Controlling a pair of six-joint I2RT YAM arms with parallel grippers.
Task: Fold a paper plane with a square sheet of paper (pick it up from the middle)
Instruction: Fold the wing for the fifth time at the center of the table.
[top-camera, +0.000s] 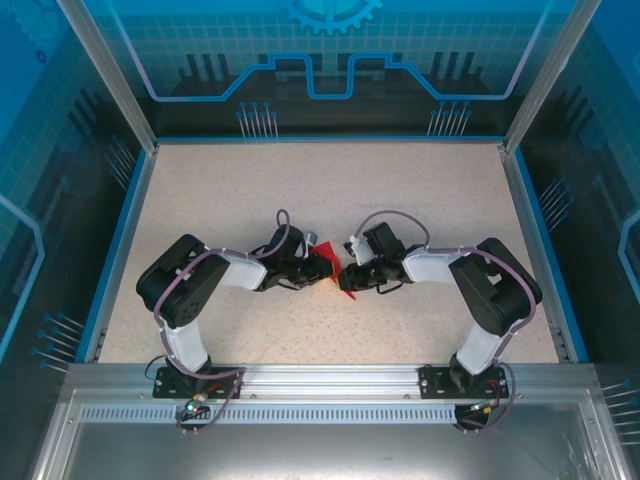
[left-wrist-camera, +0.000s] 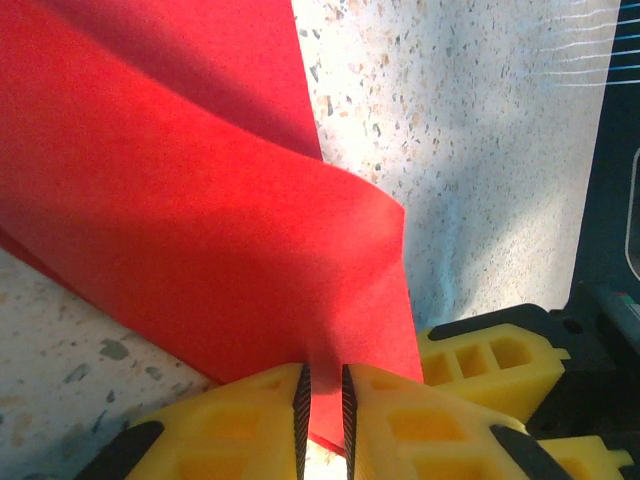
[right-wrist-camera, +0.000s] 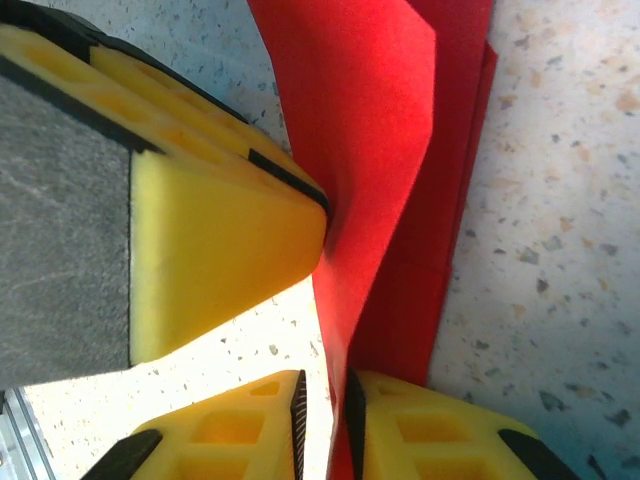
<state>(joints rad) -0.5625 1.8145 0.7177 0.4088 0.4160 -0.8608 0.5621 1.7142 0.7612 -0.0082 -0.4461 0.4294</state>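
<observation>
Our left gripper (left-wrist-camera: 322, 382) pinches the red paper (left-wrist-camera: 200, 230) at the bottom of the frame. Our right gripper (right-wrist-camera: 325, 388) pinches it too. The paper sits in the middle of the table (top-camera: 300, 190), partly folded. We think more folds are left; it is no plane yet.

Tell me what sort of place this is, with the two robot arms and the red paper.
Probably a robotics lab or demo cell: an enclosed booth with blue printed wall panels, an aluminium rail carrying the left arm and right arm, and a speckled tabletop with folded red paper.
</observation>
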